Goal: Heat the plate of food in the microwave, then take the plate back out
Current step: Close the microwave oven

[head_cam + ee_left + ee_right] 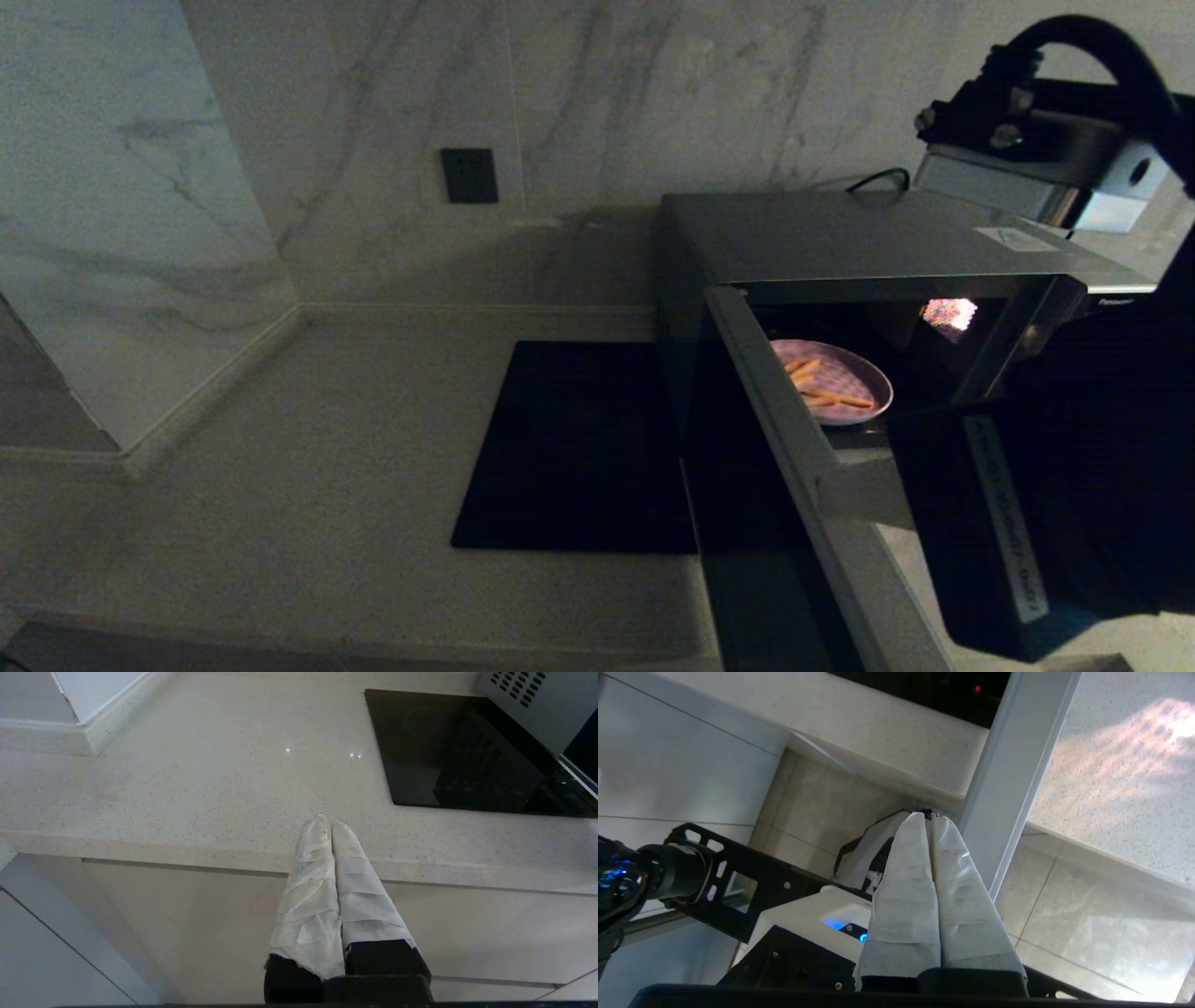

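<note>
The microwave (pixel 868 243) is sitting on the bench (pixel 308 485) at the right, its door (pixel 794 439) swinging wide toward me; it looks heavy and rigid. Inside, the plate of food (pixel 831 381) is resting, likely light, stiff, slippery and breakable, best pinched at its near rim. My right pincer (pixel 930 817) is hanging closed and empty beside the door's edge; my left pincer (pixel 327 823) is idling closed over the bench's near edge.
</note>
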Robot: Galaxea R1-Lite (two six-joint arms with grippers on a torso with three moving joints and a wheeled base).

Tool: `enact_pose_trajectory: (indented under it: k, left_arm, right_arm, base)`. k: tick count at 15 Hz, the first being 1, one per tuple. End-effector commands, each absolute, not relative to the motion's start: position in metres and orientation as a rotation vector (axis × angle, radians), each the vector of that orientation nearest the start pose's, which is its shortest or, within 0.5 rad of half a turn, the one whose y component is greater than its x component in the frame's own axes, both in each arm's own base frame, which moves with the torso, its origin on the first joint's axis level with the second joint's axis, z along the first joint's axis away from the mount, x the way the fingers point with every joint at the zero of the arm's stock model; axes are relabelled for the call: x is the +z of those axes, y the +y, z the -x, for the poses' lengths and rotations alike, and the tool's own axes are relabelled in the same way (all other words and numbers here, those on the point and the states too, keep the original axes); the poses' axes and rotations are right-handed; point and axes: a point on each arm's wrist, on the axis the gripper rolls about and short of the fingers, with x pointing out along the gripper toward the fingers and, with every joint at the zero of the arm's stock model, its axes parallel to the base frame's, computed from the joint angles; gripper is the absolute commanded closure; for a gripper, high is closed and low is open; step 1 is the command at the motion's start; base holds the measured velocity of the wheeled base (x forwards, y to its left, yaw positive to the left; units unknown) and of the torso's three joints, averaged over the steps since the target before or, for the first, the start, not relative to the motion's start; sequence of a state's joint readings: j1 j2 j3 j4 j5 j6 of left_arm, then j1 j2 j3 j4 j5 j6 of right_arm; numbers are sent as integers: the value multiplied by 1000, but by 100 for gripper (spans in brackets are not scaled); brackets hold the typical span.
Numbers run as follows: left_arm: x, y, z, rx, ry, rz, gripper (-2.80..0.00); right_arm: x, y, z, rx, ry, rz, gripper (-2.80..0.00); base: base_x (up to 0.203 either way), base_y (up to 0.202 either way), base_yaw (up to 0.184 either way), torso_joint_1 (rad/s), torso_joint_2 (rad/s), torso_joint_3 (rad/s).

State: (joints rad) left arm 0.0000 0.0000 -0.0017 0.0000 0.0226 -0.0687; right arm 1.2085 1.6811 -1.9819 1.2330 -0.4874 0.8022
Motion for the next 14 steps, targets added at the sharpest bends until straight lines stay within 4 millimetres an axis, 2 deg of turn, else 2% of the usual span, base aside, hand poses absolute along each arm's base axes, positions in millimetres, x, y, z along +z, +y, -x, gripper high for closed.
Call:
enact_pose_trajectory:
  k: [1,14]
  left_arm:
    - [76,1,23,23,-2,69,0]
    - [76,1,23,23,-2,69,0]
  right_arm:
    - [338,222,-96,346,835,-21,0]
    - [310,237,-102,275,914,46,0]
  base:
    - [0,0,0,0,0,0]
    - [0,0,0,0,0,0]
